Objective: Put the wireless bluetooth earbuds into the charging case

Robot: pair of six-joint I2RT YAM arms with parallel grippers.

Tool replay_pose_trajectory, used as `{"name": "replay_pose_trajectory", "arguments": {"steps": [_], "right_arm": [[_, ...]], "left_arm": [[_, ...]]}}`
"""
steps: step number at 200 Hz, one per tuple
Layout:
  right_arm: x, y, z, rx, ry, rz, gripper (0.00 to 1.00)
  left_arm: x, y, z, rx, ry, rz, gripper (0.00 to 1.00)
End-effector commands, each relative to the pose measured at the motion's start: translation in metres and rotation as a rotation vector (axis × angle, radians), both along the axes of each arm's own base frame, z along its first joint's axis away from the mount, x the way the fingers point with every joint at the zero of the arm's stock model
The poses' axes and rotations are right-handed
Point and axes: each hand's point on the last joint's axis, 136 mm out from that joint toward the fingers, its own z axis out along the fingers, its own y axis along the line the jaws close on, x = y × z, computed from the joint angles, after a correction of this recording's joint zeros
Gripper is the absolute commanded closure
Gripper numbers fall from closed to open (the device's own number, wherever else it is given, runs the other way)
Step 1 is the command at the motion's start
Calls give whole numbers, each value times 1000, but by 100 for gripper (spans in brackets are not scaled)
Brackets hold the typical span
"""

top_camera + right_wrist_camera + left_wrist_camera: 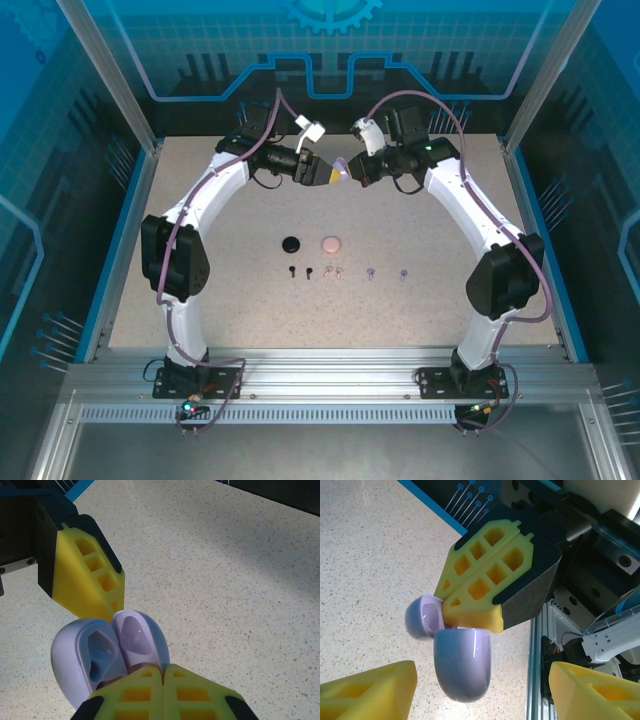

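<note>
Cases (291, 243): three; lilac case (462, 665) beyond pink case (331, 243).
Earbuds (340, 270): six, before pink case.
Right gripper (162, 670): clamps lilac case.
Left gripper (328, 174): jaws apart.
Table (218, 276): speckled; blue walls (200, 50).

Top external: we are looking down from above and behind the arm bases, far off, over the whole table (200, 290).
Left wrist: we are peering closely past the left gripper (484, 666).
Right wrist: we are peering closely past the right gripper (162, 672), facing the opposite way.
All three views are sharing the lilac case (340, 172).
</note>
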Motion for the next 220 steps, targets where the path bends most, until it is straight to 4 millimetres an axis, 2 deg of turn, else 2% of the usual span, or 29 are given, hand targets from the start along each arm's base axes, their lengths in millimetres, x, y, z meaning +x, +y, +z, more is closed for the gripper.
{"name": "replay_pose_trajectory", "arguments": {"steps": [1, 129, 164, 220], "right_arm": [[-2, 11, 4, 4, -3, 38, 100], [-1, 16, 5, 2, -4, 46, 100], [-2, 18, 6, 5, -4, 51, 100], [-2, 20, 6, 7, -4, 56, 100]], "left_arm": [[-2, -5, 1, -18, 1, -39, 29], [-2, -6, -4, -11, 6, -46, 52], [-1, -7, -2, -14, -2, -45, 54], [-1, -8, -3, -19, 1, -49, 66]]}}
